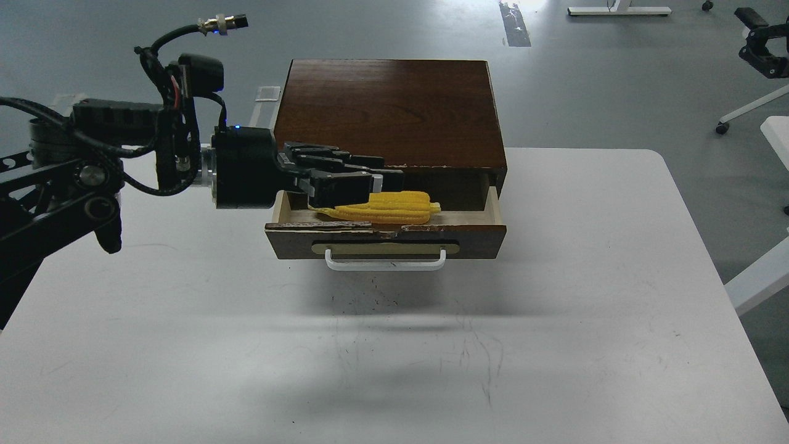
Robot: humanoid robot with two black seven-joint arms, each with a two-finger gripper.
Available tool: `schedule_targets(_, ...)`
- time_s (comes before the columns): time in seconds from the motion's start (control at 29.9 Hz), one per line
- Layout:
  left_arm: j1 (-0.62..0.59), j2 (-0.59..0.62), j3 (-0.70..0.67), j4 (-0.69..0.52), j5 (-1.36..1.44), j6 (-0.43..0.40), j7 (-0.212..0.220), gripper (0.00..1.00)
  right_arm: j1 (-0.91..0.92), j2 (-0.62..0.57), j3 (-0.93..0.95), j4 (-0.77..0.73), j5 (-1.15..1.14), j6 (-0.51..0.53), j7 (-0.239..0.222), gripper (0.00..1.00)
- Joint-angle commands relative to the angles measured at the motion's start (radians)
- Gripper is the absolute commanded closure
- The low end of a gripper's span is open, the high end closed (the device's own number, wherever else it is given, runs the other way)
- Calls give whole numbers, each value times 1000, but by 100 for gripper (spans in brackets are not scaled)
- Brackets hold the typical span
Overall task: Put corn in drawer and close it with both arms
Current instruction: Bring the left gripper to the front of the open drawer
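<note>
The dark brown wooden box point(388, 111) stands at the table's far middle. Its drawer point(382, 237) is pulled open, with a white bar handle point(385, 264) on the front. The yellow corn point(385, 208) lies lengthwise inside the drawer, on the pale wood. My left gripper point(370, 180) reaches in from the left over the open drawer. Its fingers point(333, 163) sit just above the corn's left end, and I cannot see whether they touch or hold it. My right gripper is partly in view at the top right edge.
The white table point(555, 308) spreads in front of and to the right of the drawer. Its right edge is near a white chair base point(749, 111) on the grey floor behind.
</note>
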Motion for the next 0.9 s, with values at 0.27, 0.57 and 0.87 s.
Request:
schedule_targets(0.27,-4,-19,152,-65,344,0,-12,100,-30,-8,0,2,2,29,-1,0)
schedule_targets(0.57,2,-65,169,-57,546,0,-12,100,-148,-8,2,-11,5,118,0,0)
schedule_targets(0.87,-2,-90,215,-51,593,0,-4,100,-257,0,0,-8,5,178,106,0)
